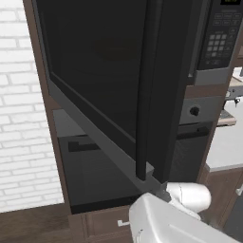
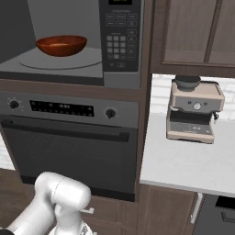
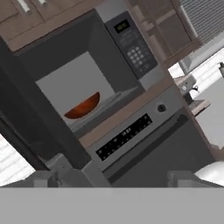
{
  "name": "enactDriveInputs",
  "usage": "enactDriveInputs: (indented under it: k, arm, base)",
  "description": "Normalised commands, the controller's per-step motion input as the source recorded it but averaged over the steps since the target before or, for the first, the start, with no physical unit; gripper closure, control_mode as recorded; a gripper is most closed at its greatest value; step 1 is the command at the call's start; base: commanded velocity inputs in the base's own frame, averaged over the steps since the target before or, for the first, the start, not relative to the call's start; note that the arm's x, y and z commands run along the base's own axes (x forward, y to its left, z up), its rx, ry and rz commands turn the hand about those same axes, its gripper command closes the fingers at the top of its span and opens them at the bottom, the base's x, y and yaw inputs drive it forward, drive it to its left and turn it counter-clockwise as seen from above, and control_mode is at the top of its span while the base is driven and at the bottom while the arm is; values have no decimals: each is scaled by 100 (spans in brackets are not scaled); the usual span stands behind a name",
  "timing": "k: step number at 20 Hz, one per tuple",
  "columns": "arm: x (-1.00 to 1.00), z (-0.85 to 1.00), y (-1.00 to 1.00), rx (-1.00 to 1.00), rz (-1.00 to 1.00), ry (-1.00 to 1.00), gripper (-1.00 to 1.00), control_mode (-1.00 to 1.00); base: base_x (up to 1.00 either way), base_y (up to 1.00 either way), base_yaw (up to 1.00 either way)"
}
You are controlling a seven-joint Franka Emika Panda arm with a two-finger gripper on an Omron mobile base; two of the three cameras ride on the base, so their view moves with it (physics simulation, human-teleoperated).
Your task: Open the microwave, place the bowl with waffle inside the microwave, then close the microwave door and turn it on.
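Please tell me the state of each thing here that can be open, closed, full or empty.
microwave door: swung wide open.
microwave: open, bowl inside.
bowl with waffle: resting on the microwave floor; waffle hidden by the rim.
oven: door closed.
tool: holds nothing; open or shut unclear.

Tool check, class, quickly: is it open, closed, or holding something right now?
Tool: open and holding nothing; the fingertips stand wide apart, and the bowl sits inside the microwave.
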Motion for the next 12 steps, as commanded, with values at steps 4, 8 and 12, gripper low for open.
enactDriveInputs:
  k: [4, 8, 12]
  arm:
    - [62, 0, 66, -21, -22, 3, -100, -100]
    - [41, -2, 70, -25, -25, 1, -100, -100]
    - [16, -3, 72, -28, -17, 0, -100, -100]
  base:
    - [0, 0, 0]
    - [0, 0, 0]
    - [0, 0, 0]
